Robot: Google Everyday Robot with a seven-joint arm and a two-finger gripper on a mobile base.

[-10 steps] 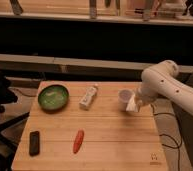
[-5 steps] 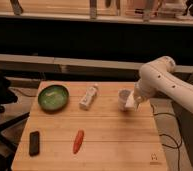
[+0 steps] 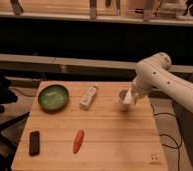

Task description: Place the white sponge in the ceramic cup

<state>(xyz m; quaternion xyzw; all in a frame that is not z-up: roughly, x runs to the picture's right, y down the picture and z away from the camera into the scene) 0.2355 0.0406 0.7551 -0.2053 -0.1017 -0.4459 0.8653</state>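
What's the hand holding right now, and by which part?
Apparently the white sponge, in the hand at the rim of the ceramic cup. Which part of the sponge is gripped cannot be told.

Wooden table (image 3: 115, 142), dark wall (image 3: 65, 37) behind, pale ledge (image 3: 35, 61), warm light

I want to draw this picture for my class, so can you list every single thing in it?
green bowl: one, green, back left.
bottle: one, white, lying right of the bowl.
ceramic cup: one, white, back right, partly behind the gripper.
white sponge: one, white, at the gripper, over the cup's rim.
long thing: one, red-orange, front middle.
flat block: one, black, front left.
table: one, light wood, under everything.
robot arm: one, white, reaching in from the right.
gripper: one, white, at the cup's right side.
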